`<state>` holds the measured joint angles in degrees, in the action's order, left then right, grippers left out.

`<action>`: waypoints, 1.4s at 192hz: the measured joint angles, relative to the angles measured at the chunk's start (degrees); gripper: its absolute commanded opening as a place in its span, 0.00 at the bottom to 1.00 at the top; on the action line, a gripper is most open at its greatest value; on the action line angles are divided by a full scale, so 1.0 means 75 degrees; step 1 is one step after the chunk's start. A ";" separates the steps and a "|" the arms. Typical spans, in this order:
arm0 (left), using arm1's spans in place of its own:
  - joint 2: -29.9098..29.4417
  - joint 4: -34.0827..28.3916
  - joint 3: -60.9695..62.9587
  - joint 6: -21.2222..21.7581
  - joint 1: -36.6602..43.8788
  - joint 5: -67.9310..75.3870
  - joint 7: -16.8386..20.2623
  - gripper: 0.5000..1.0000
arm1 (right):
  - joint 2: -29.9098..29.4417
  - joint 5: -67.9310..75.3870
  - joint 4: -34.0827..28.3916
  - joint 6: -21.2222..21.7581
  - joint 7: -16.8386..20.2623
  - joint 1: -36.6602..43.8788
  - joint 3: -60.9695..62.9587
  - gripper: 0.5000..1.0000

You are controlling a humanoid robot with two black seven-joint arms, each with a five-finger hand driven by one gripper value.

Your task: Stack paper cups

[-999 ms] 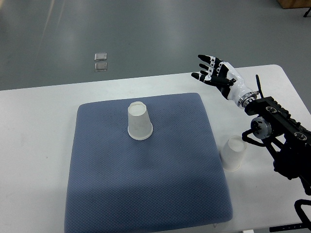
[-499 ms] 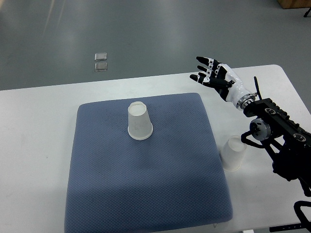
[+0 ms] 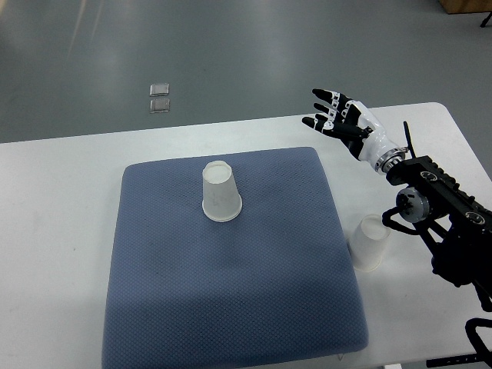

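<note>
Top view: the right hand [image 3: 336,117] is hovering near the tabletop's [image 3: 61,200] far edge, fingers spread, holding nothing. One inverted paper cup [image 3: 221,192] is sitting on the blue pad [image 3: 231,292]; another cup [image 3: 369,243], partly hidden by the arm, is standing beside the pad's right edge.

You are looking at two white paper cups, both sitting upside down: one cup [image 3: 221,193] is standing on the blue cushion [image 3: 231,307], toward its far middle; the other cup [image 3: 369,243] is sitting on the white table [image 3: 61,231], just beside the cushion's right edge.
</note>
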<state>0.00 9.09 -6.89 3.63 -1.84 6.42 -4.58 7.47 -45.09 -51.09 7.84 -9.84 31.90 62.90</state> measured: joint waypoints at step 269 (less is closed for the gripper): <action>0.0000 0.0000 -0.0001 0.0000 0.0001 -0.0001 0.0000 1.00 | 0.6218 -0.5302 -0.4192 0.1769 -0.1951 -0.0369 -0.2456 0.85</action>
<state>0.00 9.09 -6.90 3.63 -1.84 6.41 -4.58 54.10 -84.85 -82.53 21.10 -24.47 29.14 44.49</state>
